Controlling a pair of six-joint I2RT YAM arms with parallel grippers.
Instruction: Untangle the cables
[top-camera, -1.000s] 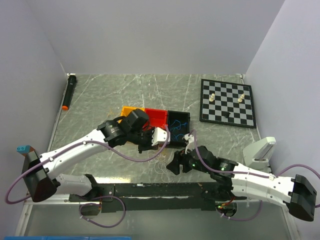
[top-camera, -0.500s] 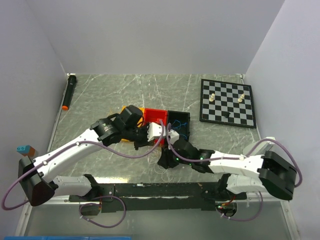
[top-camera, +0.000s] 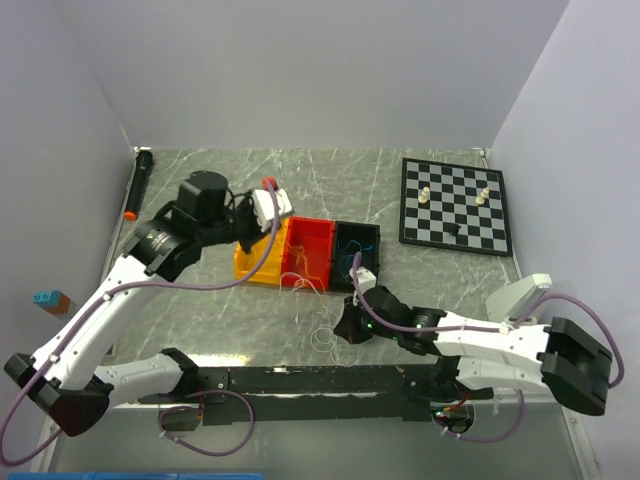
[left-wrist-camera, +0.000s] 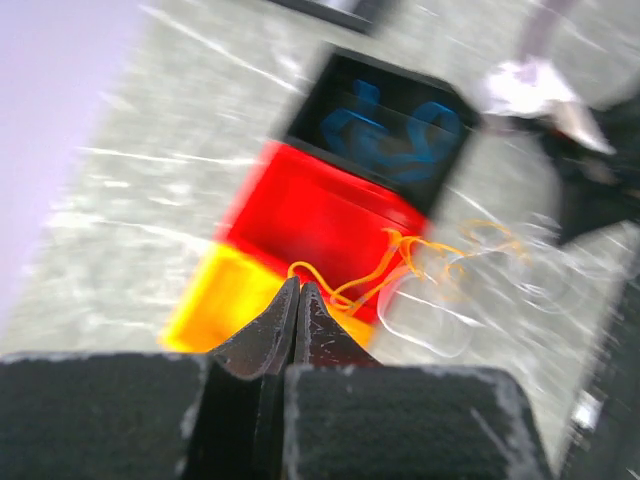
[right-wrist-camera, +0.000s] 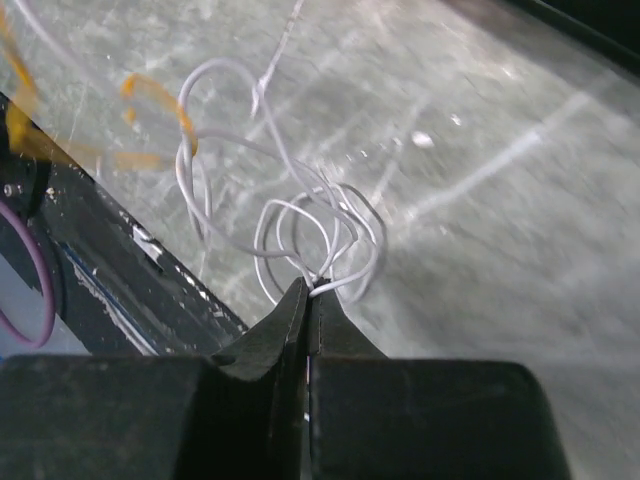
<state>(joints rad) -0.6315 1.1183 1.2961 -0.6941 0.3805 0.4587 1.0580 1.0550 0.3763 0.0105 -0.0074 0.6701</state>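
Observation:
A white cable (right-wrist-camera: 300, 215) lies in loose loops on the marble table in front of the bins (top-camera: 323, 338). My right gripper (right-wrist-camera: 308, 288) is low over the table (top-camera: 345, 328) and shut on a strand of it. A yellow cable (left-wrist-camera: 400, 265) trails from the tips of my left gripper (left-wrist-camera: 297, 285) across the red bin (left-wrist-camera: 320, 215) and onto the table, where it crosses the white loops. The left gripper (top-camera: 270, 210) is shut on it and raised above the yellow bin (top-camera: 255, 265). A blue cable (left-wrist-camera: 390, 125) sits coiled in the black bin (top-camera: 375, 262).
A chessboard (top-camera: 455, 205) with a few pieces lies at the back right. A black marker with an orange tip (top-camera: 137, 185) rests along the left wall. A black rail (top-camera: 320, 380) runs along the near edge. Walls close in three sides.
My left arm has lifted up and back to the left, away from the bins' front. My right gripper has closed on the white cable near the table's front.

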